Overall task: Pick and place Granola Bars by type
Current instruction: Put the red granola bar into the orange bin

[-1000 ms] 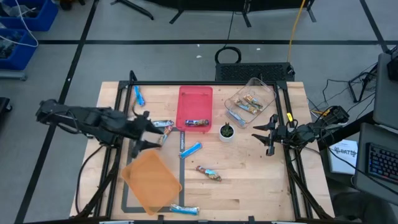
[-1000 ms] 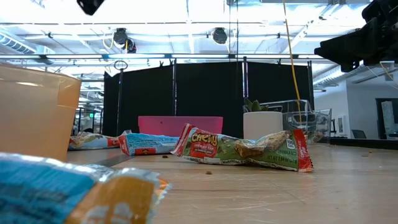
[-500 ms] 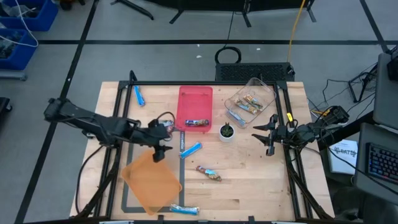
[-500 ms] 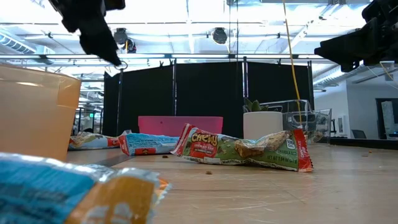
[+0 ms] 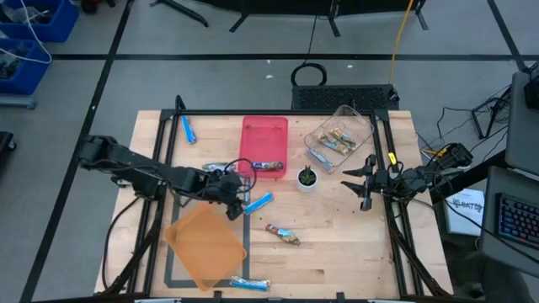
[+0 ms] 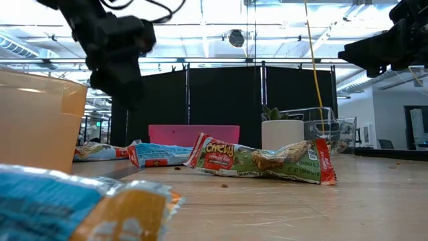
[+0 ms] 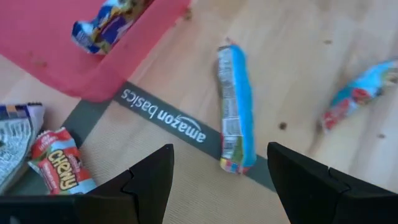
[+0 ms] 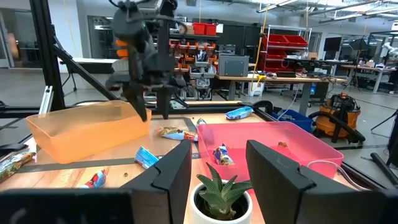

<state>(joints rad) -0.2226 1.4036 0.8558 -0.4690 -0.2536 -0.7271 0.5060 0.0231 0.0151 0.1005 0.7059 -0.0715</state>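
Note:
Granola bars lie scattered on the wooden table. My left gripper (image 5: 237,200) is open and empty, hovering just left of a blue bar (image 5: 259,202). In the left wrist view (image 7: 221,186) that blue bar (image 7: 235,109) lies flat ahead of the gap between the fingers, its end on a mat's dark border. A Chewy bar (image 7: 60,165) lies beside the fingers. A red tray (image 5: 264,139) holds one bar (image 5: 267,166). A clear container (image 5: 339,137) holds several bars. My right gripper (image 5: 364,182) waits open and empty at the right, beside the plant.
An orange tray (image 5: 205,244) lies at the near left. A potted plant (image 5: 306,178) stands beside the red tray. Loose bars lie mid-table (image 5: 283,235), at the near edge (image 5: 250,284) and at the far left (image 5: 187,129).
My left gripper has moved toward the table's right edge and a little toward the near edge, nearing the blue bar, and has come down into the low view. The bars have stayed put.

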